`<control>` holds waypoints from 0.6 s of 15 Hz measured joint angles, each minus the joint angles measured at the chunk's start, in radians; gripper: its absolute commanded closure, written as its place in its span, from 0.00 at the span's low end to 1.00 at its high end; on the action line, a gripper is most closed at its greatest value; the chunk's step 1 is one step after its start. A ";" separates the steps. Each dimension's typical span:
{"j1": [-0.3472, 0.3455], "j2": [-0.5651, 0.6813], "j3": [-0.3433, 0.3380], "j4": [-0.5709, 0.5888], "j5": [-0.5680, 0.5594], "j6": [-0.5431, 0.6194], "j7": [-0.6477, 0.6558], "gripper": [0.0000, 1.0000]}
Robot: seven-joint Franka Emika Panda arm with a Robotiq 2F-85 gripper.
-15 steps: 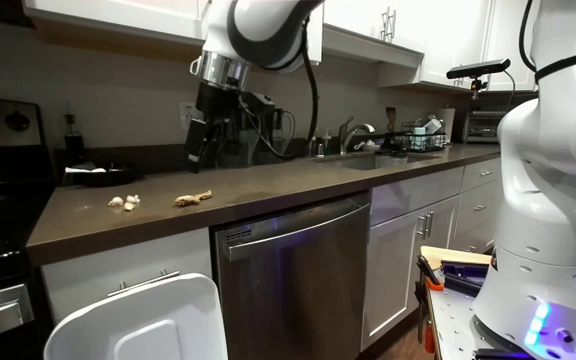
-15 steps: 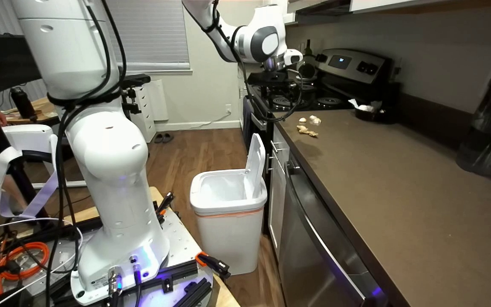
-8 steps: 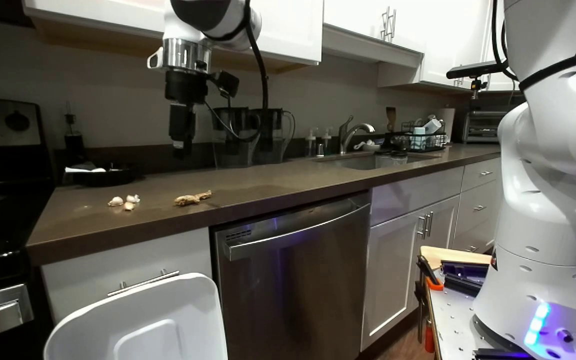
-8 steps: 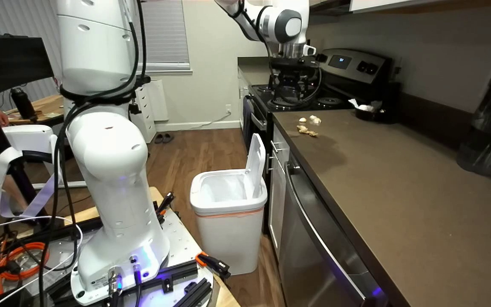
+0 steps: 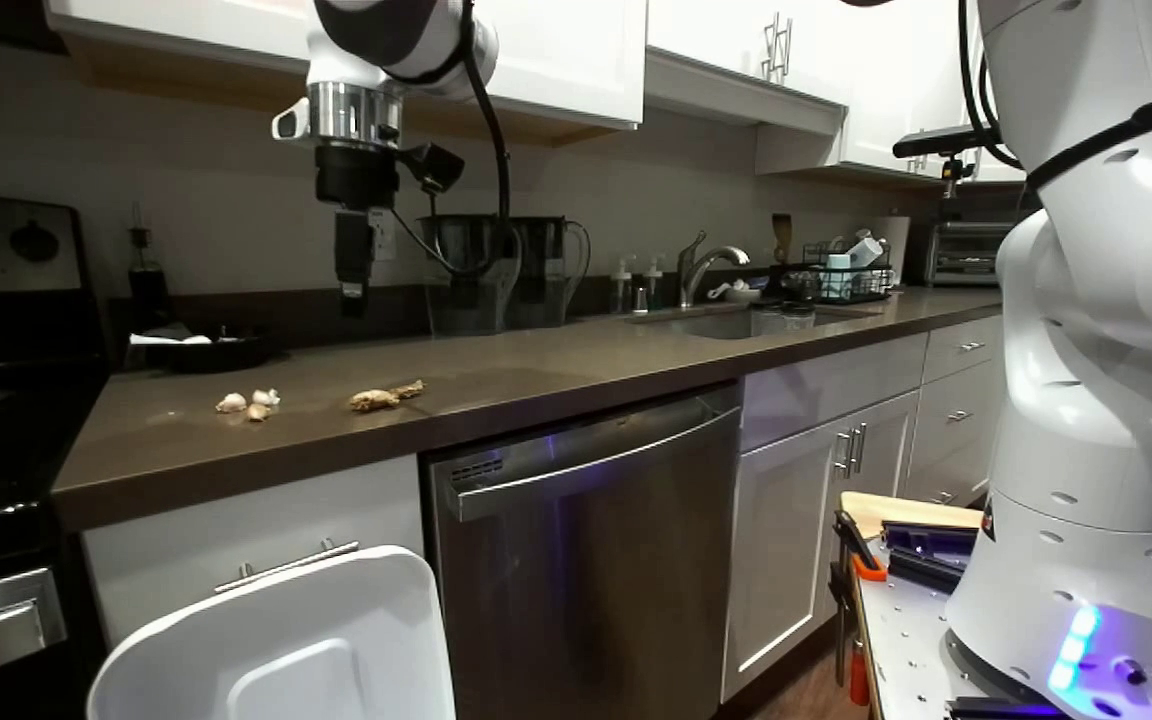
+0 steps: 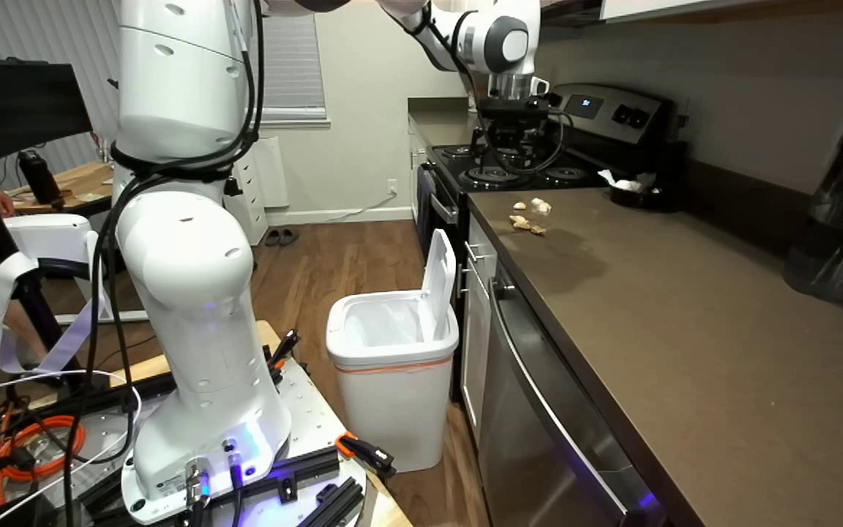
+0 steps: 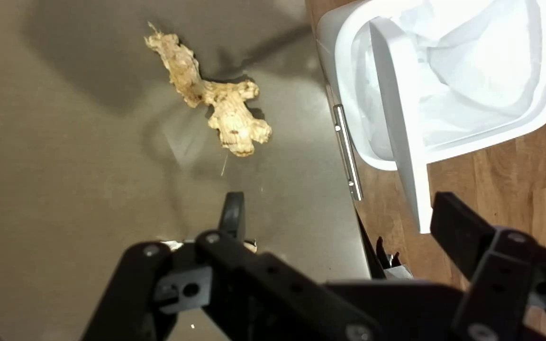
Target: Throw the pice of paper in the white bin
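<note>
Compared with the frames from one second earlier, the robot arm (image 6: pixel 184 252) has carried its wrist (image 5: pixel 356 115) toward the stove (image 5: pixel 11 440) as seen in an exterior view, and the gripper (image 7: pixel 339 206) has turned from a slant to near vertical. The ginger root (image 7: pixel 230 111), the garlic (image 5: pixel 248 402) and the white bin (image 6: pixel 396 410) are unchanged in position.

Gripper condition: fingers (image 7: pixel 232 214) spread wide, the edge of the counter (image 5: pixel 586 355) showing between them.

Location of items: the white bin stands on the wooden floor (image 6: pixel 334 252) beside the counter, below the gripper's level, its lid (image 6: pixel 439 285) raised. In the wrist view it occupies the upper right; the end of the lid appears just beside one fingertip, though the true gap cannot be judged there. White material (image 6: pixel 617 180) lies in a dark dish (image 6: pixel 637 197) at the back of the counter, lower than the gripper and well apart from it; whether it is the paper cannot be determined. The ginger root lies on the counter, ahead of the fingertips in the wrist view and touching neither.

Arm pose: reaching out over the counter, wrist pointing down, fingertips above the surface.
</note>
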 measured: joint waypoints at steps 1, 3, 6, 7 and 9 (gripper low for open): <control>0.002 0.003 0.000 -0.009 -0.015 0.006 0.000 0.00; 0.005 0.010 0.003 -0.038 -0.061 0.040 -0.015 0.00; 0.006 0.023 0.005 -0.077 -0.146 0.110 -0.056 0.00; 0.006 0.029 0.005 -0.083 -0.168 0.133 -0.068 0.00; 0.003 0.041 0.004 -0.090 -0.179 0.164 -0.096 0.00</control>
